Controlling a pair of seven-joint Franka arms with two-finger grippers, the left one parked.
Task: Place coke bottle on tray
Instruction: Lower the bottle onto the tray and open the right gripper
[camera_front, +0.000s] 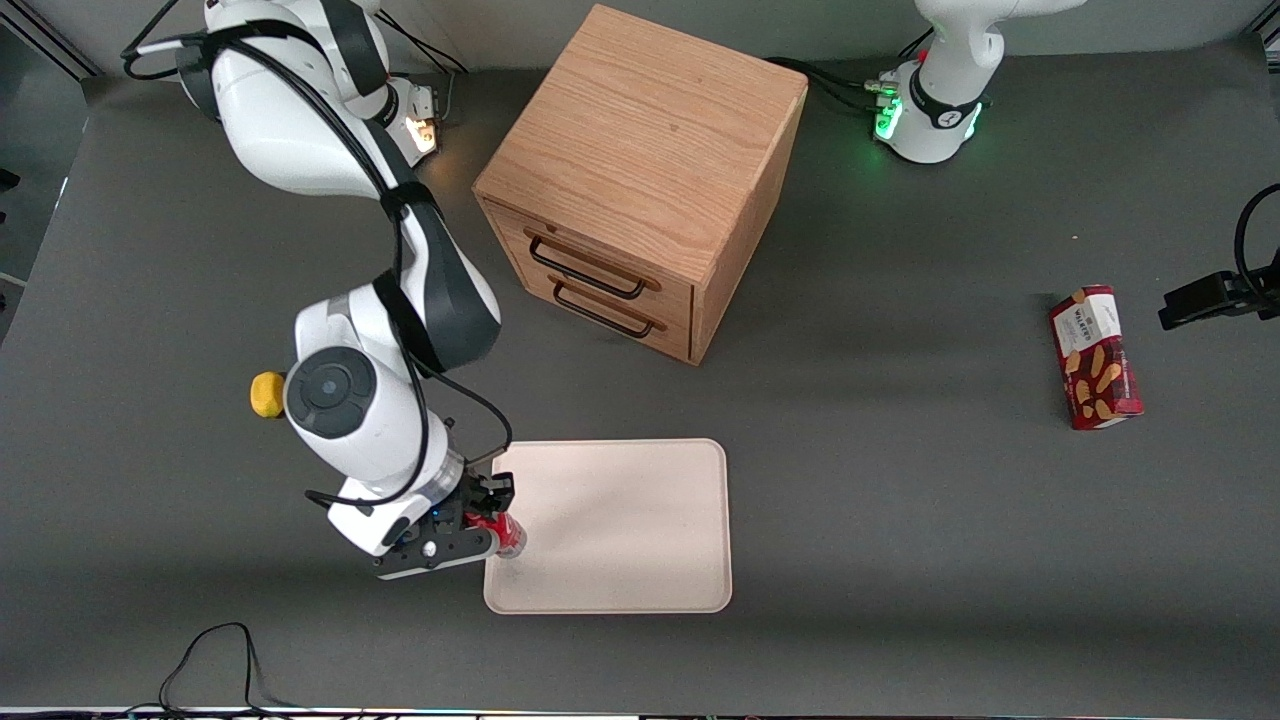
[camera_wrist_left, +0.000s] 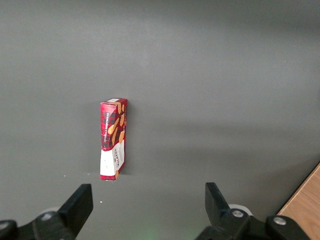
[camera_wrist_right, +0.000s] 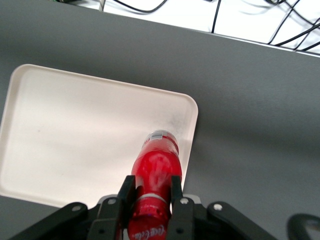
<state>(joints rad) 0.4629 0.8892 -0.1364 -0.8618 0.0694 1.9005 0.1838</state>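
The coke bottle (camera_front: 506, 535) is a small red bottle held between my gripper's fingers. My gripper (camera_front: 488, 522) is shut on it over the edge of the cream-pink tray (camera_front: 620, 525) that lies toward the working arm's end, near the corner nearest the front camera. In the right wrist view the coke bottle (camera_wrist_right: 156, 175) points away from the wrist, its clear base over the tray (camera_wrist_right: 75, 140), and the black fingers (camera_wrist_right: 126, 192) press on both sides of it at my gripper (camera_wrist_right: 151, 192). I cannot tell whether the bottle touches the tray.
A wooden two-drawer cabinet (camera_front: 645, 180) stands farther from the front camera than the tray. A red biscuit box (camera_front: 1095, 357) lies toward the parked arm's end and also shows in the left wrist view (camera_wrist_left: 114, 138). A yellow object (camera_front: 266, 394) sits beside the working arm.
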